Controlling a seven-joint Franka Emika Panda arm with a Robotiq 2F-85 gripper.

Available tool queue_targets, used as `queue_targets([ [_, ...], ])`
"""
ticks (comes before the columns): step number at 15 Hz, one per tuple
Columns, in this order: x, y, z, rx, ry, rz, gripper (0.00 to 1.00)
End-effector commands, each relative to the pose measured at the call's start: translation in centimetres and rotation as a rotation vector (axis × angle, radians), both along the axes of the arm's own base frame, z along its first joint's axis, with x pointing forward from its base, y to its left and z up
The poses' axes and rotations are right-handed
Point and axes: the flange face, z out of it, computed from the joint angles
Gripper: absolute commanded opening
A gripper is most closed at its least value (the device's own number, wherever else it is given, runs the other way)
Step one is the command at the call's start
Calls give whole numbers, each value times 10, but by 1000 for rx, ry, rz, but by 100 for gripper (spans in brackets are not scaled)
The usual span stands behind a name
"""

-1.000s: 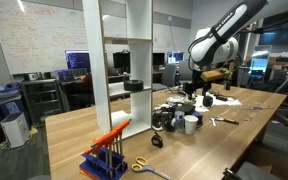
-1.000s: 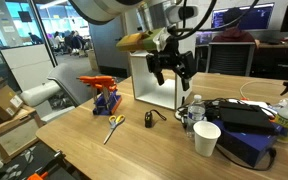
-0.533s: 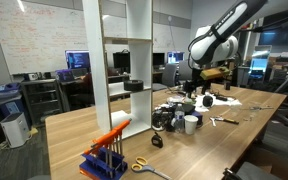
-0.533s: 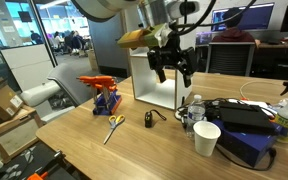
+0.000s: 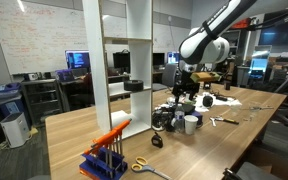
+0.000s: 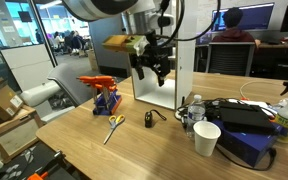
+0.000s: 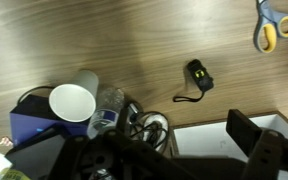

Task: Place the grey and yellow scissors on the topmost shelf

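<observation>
The grey and yellow scissors (image 5: 147, 168) lie flat on the wooden table next to the blue rack. They also show in an exterior view (image 6: 114, 127) and at the top right corner of the wrist view (image 7: 274, 24). My gripper (image 5: 184, 92) hangs in the air well above the table, in front of the white shelving unit (image 5: 116, 70), far from the scissors. It is open and empty (image 6: 152, 72). In the wrist view its dark fingers (image 7: 256, 148) stand wide apart. The unit's uprights run out of the top of the frame, so the topmost shelf is out of view.
A blue rack with orange bars (image 6: 104, 97) stands by the scissors. A white cup (image 7: 72, 102), a plastic bottle (image 7: 108, 108), cables and a dark blue box (image 6: 246, 140) crowd the table below my gripper. A small black object with a strap (image 7: 198, 76) lies between them and the scissors.
My gripper has swung sideways towards the shelving unit and the scissors' side of the table, staying open. Nothing on the table has moved.
</observation>
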Motion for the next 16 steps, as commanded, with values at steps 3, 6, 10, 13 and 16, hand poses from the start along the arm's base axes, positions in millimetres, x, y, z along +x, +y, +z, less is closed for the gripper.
queue_targets([
  [3, 6, 58, -14, 147, 45, 109, 100],
  [6, 10, 81, -38, 209, 109, 143, 100],
  [10, 11, 101, -78, 289, 233, 104, 100],
  [13, 12, 109, -97, 314, 267, 86, 100],
  [16, 11, 113, -115, 219, 296, 250, 100],
])
